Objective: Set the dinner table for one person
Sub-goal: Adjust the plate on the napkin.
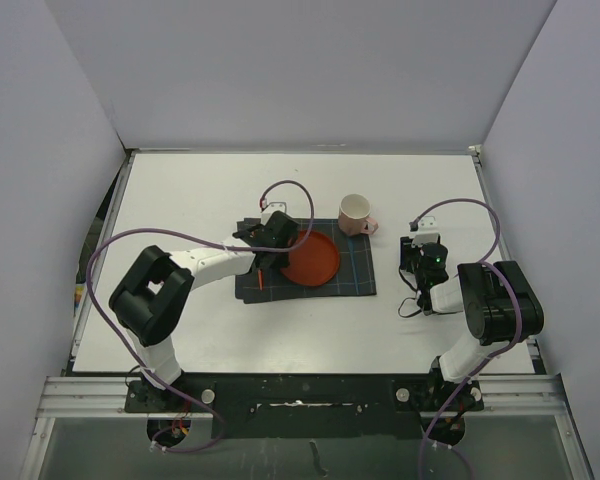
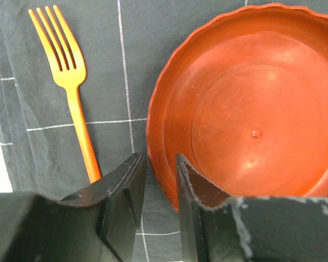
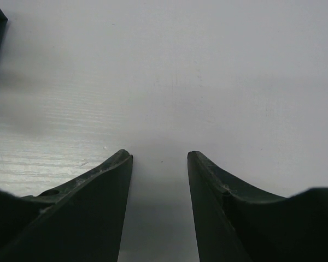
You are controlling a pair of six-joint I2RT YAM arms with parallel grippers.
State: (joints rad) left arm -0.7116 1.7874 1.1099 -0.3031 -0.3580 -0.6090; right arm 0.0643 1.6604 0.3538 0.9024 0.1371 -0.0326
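**Left claw parted at the plate's rim**

Left claw (image 2: 158, 164) hung low over the mat (image 2: 106, 82). Its jaws stood a narrow gap apart and pinched nothing. The near rim of the plate (image 2: 251, 125) sat right at that gap, close against the right-hand finger in the wrist view, though whether it touched could not be told.

The fork (image 2: 70, 73) lay flat on the mat in the upper left of that frame, just beside the plate and apart from it. Its long axis ran up the frame with the tines toward the top edge, roughly in line with the fingers. The fork therefore lay up and to the left of the claw and the plate up and to the right, with the claw between their near ends.

Right claw (image 3: 159, 155) was part open over bare tabletop (image 3: 208, 65) and held nothing. It sat at the right of the overhead view, well apart from the mat.

The tabletop filled the middle of the overhead view and carried the mat at its centre. A cup (image 1: 356, 211) stood at the mat's upper right corner.

The setting looked nearly done, with plate, fork and cup laid out. The left arm's next move probably called for closing on the plate's rim, though drifting to either side risked nudging the fork or the rim. If the cup needed shifting, the right arm seemed a little nearer.
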